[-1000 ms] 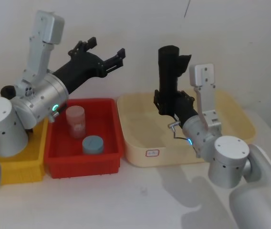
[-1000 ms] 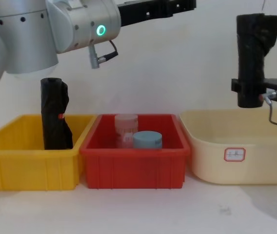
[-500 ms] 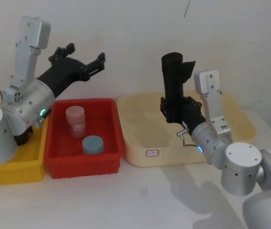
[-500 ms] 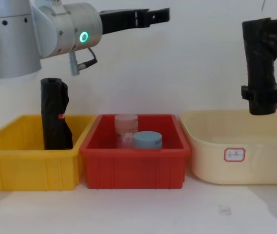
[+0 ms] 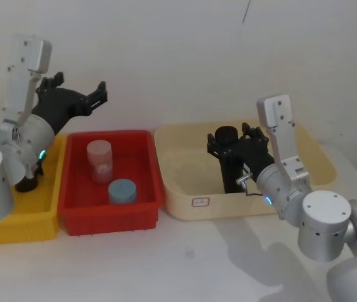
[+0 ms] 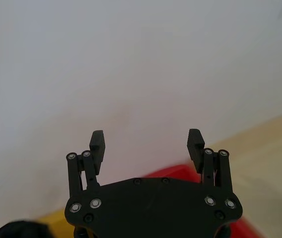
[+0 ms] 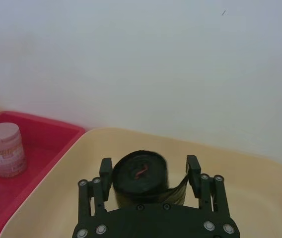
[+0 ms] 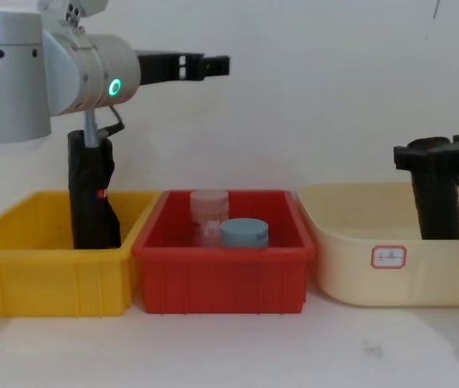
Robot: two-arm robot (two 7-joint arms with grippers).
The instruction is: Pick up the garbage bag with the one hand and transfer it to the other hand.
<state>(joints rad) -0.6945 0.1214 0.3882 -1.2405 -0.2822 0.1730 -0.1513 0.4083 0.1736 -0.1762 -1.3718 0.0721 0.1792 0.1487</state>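
Head cam: my left gripper (image 5: pixel 79 87) hangs high over the yellow bin (image 5: pixel 21 229) and red bin (image 5: pixel 147 207), jaws wide apart and empty. The right gripper (image 5: pixel 236 139) straddles the top of the garbage bag (image 5: pixel 230 167), which stands upright in the cream tub (image 5: pixel 185 201). Right wrist cam: the jaws are spread either side of the roll, not squeezing it that I can see. Chest cam: same picture.

Below the right claw (image 8: pixel 444 152), the bag's (image 8: pixel 438 202) base is hidden behind the tub (image 8: pixel 343 242) wall in the chest view, whose edge cuts the claw off. The tub's label (image 8: pixel 389 257) is too small to read. Behind the left claw (image 5: pixel 80 89), its arm (image 5: pixel 24 135) hides most of the roll (image 5: pixel 26 183) in the head view.
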